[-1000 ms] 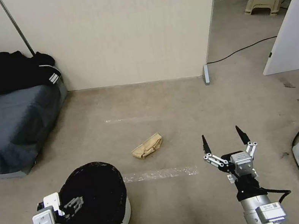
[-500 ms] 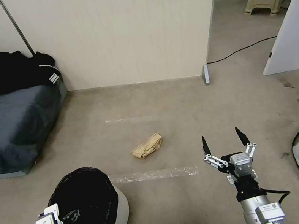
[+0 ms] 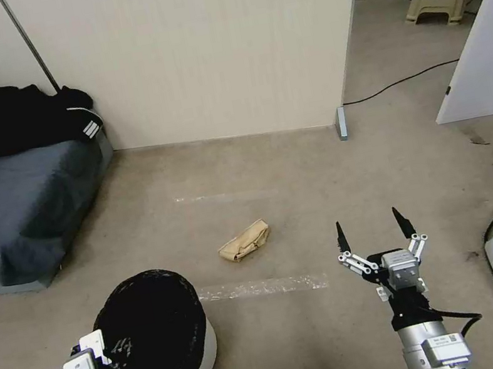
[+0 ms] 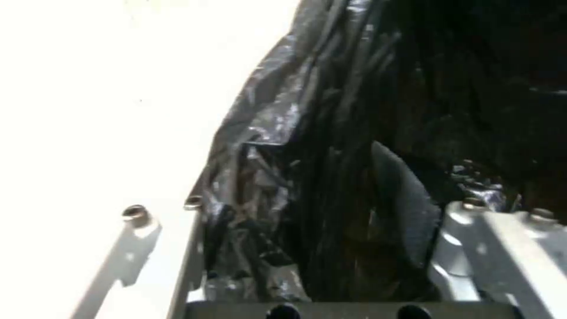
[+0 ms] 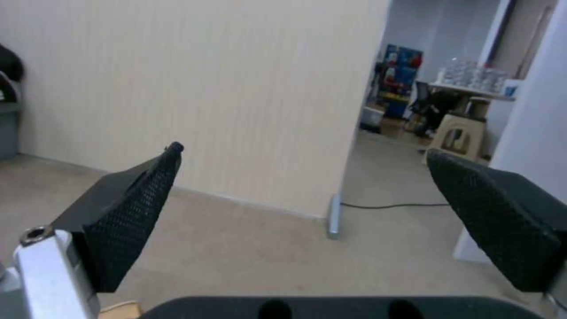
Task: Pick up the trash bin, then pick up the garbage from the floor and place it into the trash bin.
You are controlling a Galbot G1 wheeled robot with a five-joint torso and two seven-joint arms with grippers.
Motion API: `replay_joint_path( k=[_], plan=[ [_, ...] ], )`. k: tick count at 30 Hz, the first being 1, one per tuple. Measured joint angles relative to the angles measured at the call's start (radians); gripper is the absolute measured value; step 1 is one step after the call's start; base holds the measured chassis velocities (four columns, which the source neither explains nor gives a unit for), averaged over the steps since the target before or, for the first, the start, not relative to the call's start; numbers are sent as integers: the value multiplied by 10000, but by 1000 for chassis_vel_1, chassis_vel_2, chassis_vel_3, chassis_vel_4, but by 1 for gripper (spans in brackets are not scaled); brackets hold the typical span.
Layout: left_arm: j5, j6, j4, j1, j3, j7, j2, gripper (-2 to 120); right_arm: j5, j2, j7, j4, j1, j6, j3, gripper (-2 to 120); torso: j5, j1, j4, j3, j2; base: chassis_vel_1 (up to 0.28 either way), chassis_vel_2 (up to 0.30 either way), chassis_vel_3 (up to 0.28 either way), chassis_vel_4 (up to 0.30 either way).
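The trash bin, white with a black bag folded over its rim, sat at the near left, and the left gripper was closing its fingers on that rim, one inside against the liner and one outside; whether the bin was lifted off the floor could not be told. The first step was still under way, and the crumpled tan paper bag lay on the floor farther off, between the bin and the right gripper, which hovered at the near right with fingers spread wide and holding nothing. The next move likely called for that right gripper to reach left and forward, down over the paper bag, while the left kept the bin steady.
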Motion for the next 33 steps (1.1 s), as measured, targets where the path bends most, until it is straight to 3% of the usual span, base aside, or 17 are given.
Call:
replay_joint_path(
  k=[7,22,33],
  plan=[
    [-109,-4,-25,38,116,-29,-39,32,-126,0,92,-2,64,209,23,100,0,0,-1,-1,0,0,0,0,0],
    [-614,-3,-524,278,379,-225,-135,27,-28,0,-249,-31,114,491,60,100,-19,0,1,1,-2,0,0,0,0],
    [-2068,52,-1597,744,816,-921,-186,10,-14,-1,-318,-30,151,544,81,100,-20,0,1,2,-3,0,0,0,0]
  ],
)
